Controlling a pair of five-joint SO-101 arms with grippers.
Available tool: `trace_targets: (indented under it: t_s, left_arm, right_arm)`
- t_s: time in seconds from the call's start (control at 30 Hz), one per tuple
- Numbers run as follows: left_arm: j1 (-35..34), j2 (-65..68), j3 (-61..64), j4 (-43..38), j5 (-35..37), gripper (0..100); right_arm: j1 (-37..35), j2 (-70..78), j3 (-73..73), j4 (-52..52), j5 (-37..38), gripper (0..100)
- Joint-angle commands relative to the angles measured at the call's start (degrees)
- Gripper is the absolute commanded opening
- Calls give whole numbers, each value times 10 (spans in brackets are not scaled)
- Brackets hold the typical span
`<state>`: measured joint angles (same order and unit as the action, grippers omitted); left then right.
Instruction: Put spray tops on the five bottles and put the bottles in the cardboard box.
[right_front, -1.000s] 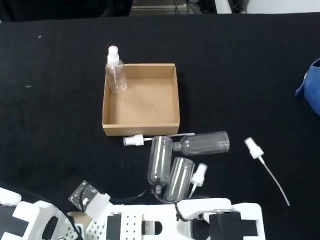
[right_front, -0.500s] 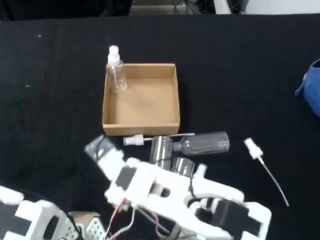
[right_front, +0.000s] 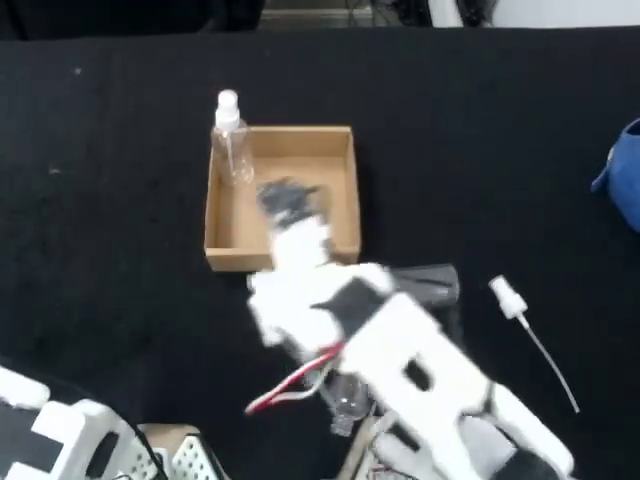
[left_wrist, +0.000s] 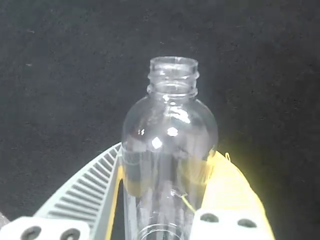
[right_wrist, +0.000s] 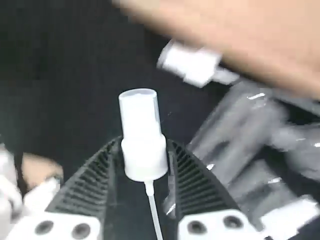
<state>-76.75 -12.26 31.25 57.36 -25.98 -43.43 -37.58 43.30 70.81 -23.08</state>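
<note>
My right gripper (right_wrist: 145, 150) is shut on a white spray top (right_wrist: 139, 115) with its thin tube hanging down. In the high view the same gripper (right_front: 287, 200) hangs blurred over the cardboard box (right_front: 352, 180), its white arm stretching across the lying bottles. My left gripper (left_wrist: 167, 167) is shut on a clear bottle (left_wrist: 170, 125) with a bare neck, over black table. One bottle with a spray top (right_front: 231, 140) stands in the box's far left corner. A clear bottle (right_front: 432, 282) lies in front of the box, beside others (right_wrist: 235, 130). A loose spray top (right_wrist: 192, 65) lies by the box wall (right_wrist: 240, 30).
Another spray top with a long tube (right_front: 510, 298) lies on the black table to the right of the bottles. A blue object (right_front: 625, 185) pokes in at the right edge. A white arm base (right_front: 40, 430) sits at the near left corner.
The right arm rose from its folded spot at the near edge, swung up on the left, then moved over the lying bottles to the box. The bottles on the table stay put.
</note>
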Motion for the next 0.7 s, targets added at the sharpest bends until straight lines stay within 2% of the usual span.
trace_targets:
  t_s: [0.0, 0.1, 0.27, 0.37, 0.5, 0.67]
  left_arm:
    - [78, -11, -69, 96, 2, 30]
    - [137, -11, -98, 174, 2, 30]
    - [245, -9, -115, 244, 1, 30]
    - [304, -4, -104, 249, 1, 30]
    - [375, -4, -71, 245, 1, 30]
    - [395, 18, -17, 177, -5, 30]
  right_arm:
    - [194, -127, -31, 6, 105, 15]
    - [316, -172, -28, 8, 228, 12]
    - [523, -148, -23, 41, 279, 12]
    - [631, -85, -29, 42, 342, 12]
    - [739, 16, -54, 19, 396, 11]
    - [811, 89, -66, -33, 455, 11]
